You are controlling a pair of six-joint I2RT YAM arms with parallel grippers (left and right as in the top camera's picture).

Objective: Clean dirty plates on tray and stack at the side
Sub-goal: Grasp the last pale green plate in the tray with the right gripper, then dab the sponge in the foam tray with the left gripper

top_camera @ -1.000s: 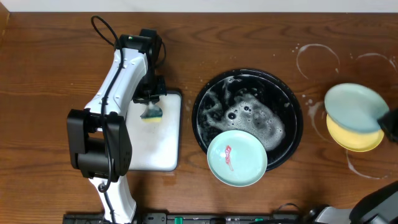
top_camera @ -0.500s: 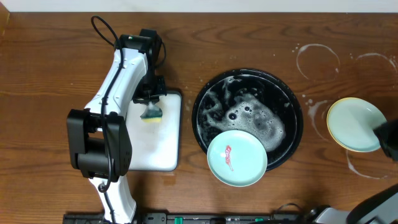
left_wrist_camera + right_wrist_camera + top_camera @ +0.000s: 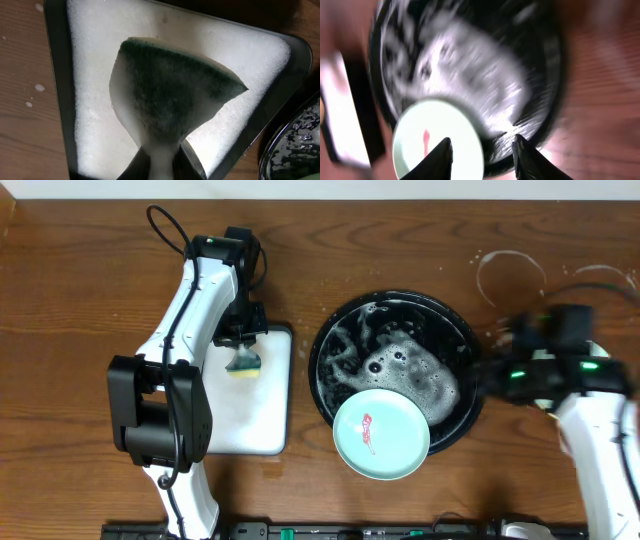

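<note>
Foamy round black tray (image 3: 314,360) bearing red-smeared mint plate (image 3: 381,433), left gripper (image 3: 157,161) clamping porous green sponge (image 3: 170,90), right gripper (image 3: 482,156) jaws apart, empty.

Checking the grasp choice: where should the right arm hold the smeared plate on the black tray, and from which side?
Pinch the plate by its rim at the near right edge, coming from the right. It rests across the tray's near rim and sticks out past it, so that edge probably has room beneath for a finger. The open right end effector is on that side.
</note>
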